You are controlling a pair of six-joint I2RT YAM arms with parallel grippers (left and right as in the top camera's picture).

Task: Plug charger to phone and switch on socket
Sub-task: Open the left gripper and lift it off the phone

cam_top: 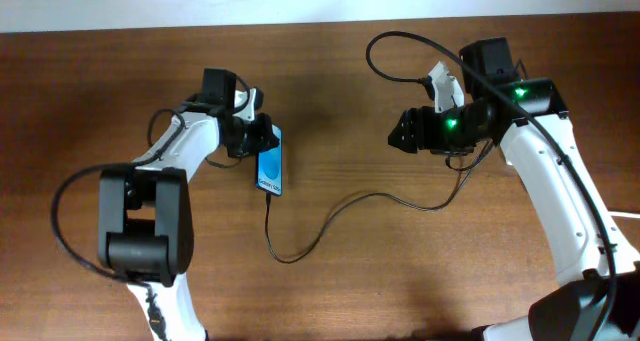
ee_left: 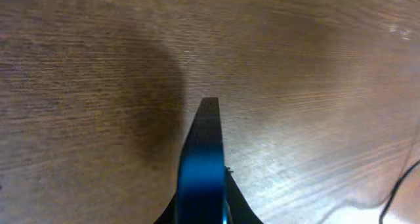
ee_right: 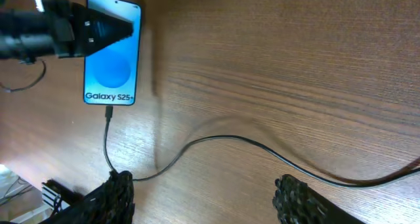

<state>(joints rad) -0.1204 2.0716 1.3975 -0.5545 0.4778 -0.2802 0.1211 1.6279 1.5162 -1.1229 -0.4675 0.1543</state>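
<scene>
The phone (cam_top: 271,168) is held just above the wooden table, blue screen up, reading "Galaxy S25+" in the right wrist view (ee_right: 113,53). My left gripper (cam_top: 258,138) is shut on its upper end. In the left wrist view the phone (ee_left: 202,161) shows edge-on between the jaws (ee_left: 203,214). The charger (cam_top: 330,219), a thin black cable, has its plug tip at the phone's bottom edge (ee_right: 108,112) and appears inserted. It loops across the table toward the right arm. My right gripper (cam_top: 400,137) is open and empty above the cable (ee_right: 236,140). The socket is out of view.
The right arm's own black cable (cam_top: 400,41) arcs above the table at the back. A thin white cord end (cam_top: 630,213) shows at the right edge. The left arm's base (cam_top: 145,221) stands at the front left.
</scene>
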